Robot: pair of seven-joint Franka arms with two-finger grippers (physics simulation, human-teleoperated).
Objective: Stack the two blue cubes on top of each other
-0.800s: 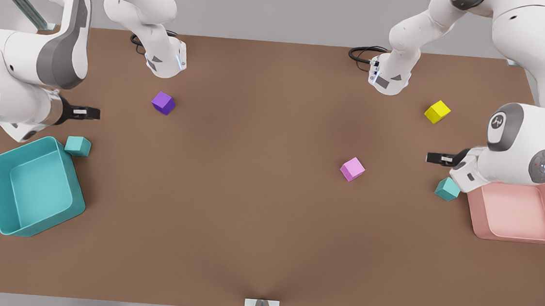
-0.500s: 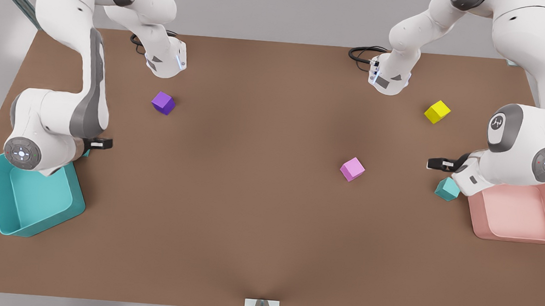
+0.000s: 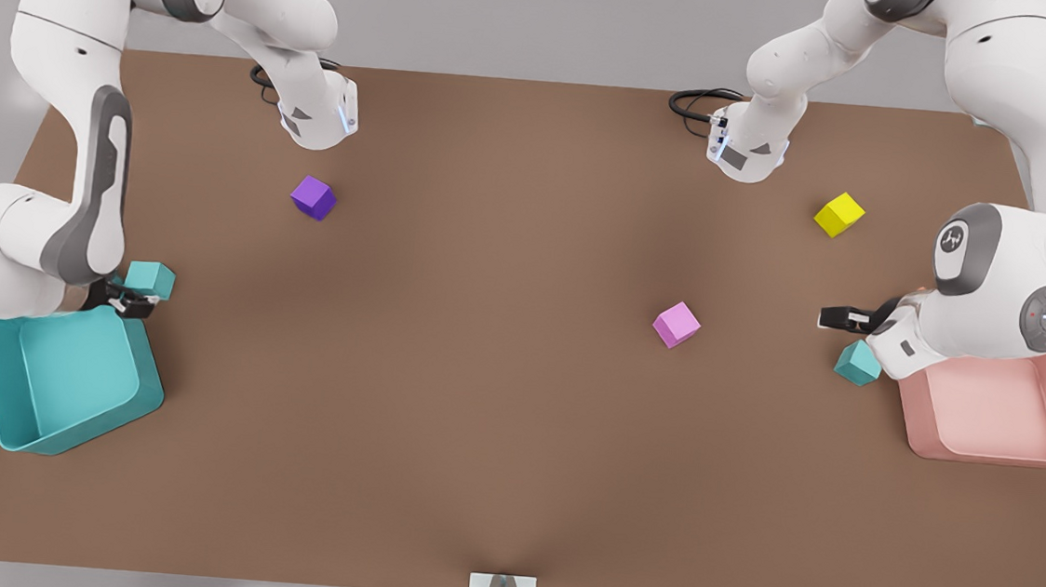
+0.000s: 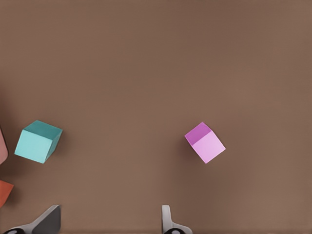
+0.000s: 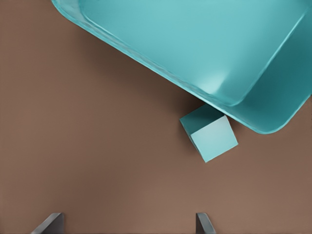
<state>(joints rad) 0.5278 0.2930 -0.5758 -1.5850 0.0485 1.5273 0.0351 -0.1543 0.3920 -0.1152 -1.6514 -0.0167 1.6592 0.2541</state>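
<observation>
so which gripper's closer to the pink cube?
Left. The left gripper hovers toward the front view's right of the pink cube; the right gripper is across the table by the teal bin.

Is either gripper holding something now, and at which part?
Nothing is held. The right gripper is open beside one blue cube; the left gripper is open near the other blue cube.
</observation>
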